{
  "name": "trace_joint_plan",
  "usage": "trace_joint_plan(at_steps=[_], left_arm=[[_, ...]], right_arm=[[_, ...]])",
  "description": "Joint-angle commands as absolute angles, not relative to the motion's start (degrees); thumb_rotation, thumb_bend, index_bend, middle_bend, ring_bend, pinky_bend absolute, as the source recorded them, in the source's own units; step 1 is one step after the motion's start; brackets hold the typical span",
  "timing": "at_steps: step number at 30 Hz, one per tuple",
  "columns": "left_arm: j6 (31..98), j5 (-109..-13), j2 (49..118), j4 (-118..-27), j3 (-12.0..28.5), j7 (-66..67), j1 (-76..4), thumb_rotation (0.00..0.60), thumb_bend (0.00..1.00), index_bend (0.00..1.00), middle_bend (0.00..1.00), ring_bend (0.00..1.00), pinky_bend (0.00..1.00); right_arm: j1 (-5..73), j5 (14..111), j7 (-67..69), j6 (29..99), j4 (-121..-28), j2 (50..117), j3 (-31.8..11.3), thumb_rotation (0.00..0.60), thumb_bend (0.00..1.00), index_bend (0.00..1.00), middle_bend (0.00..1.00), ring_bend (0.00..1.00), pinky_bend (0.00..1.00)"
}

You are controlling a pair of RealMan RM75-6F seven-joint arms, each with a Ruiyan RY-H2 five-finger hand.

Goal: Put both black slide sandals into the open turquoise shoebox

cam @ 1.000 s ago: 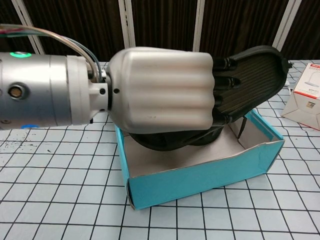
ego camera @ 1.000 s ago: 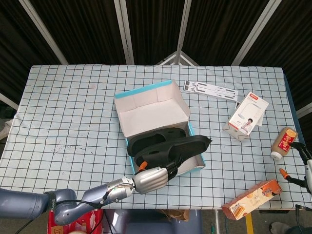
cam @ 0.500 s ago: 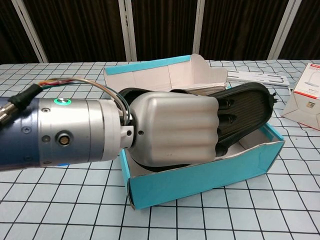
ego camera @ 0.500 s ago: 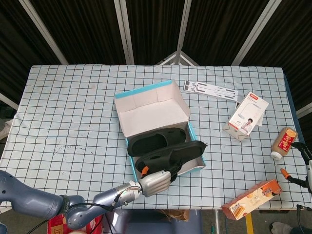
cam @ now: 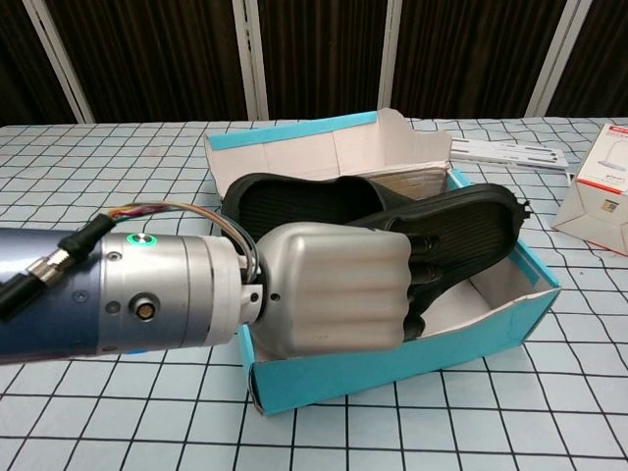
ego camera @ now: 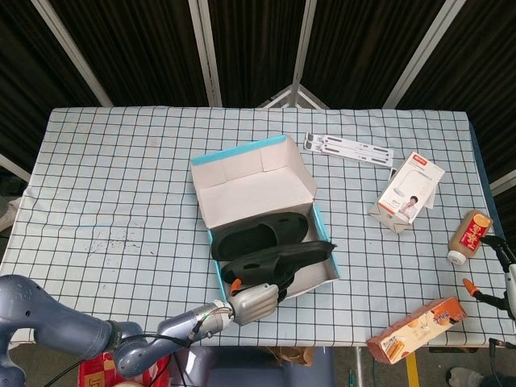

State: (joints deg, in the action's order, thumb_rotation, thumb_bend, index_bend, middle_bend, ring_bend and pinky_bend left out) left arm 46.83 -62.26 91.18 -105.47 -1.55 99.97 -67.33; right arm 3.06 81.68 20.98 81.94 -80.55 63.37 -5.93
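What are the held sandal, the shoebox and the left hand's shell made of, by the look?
Held sandal: likely moulded rubber or foam, matte black; ribbed footbed.
Shoebox: cardboard, turquoise outside, plain pale inside; folded flaps and cut edges show.
Left hand shell: looks like metal or metallic-painted plastic, satin silver with soft highlights; cannot tell which. Its fingers look like black plastic or rubber.
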Motion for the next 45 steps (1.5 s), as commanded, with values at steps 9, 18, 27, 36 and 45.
trace_joint_plan(at_steps=[9,18,27,36,45], left_arm=[[48.6,-59.1,91.6,-105.9,-4.8,96.7,-69.5,0.600,0.56,0.37,0.51,0.10,0.11],[50.3,-57.8,91.2,-105.9,-8.0,95.7,-70.6,0.600,0.56,0.37,0.53,0.10,0.11],[52.0,-58.5,91.4,-105.4,-9.4,93.5,-71.1,0.600,0.54,0.33,0.53,0.10,0.11],[55.7,-58.8,89.2,-108.2,-9.9,93.5,-71.2,0.496,0.35,0.02,0.09,0.01,0.11],[60.6,-59.8,86.9,-112.0,-9.5,93.2,-69.7,0.373,0.28,0.00,0.04,0.00,0.11]], right_arm=[[3.1,81.8,21.1,81.9,-80.6,63.3,-5.9,0.600,0.23,0.24,0.21,0.25,0.21],[3.2,81.6,20.6,81.5,-80.8,63.3,-5.9,0.600,0.23,0.24,0.21,0.25,0.21],[3.2,81.6,20.3,81.3,-80.9,63.4,-5.8,0.600,0.23,0.24,0.21,0.25,0.21],[3.4,81.5,19.9,81.0,-81.0,63.4,-5.8,0.600,0.23,0.24,0.21,0.25,0.21],[3.5,81.5,19.3,80.8,-81.5,63.4,-5.7,0.600,0.23,0.24,0.21,0.25,0.21]])
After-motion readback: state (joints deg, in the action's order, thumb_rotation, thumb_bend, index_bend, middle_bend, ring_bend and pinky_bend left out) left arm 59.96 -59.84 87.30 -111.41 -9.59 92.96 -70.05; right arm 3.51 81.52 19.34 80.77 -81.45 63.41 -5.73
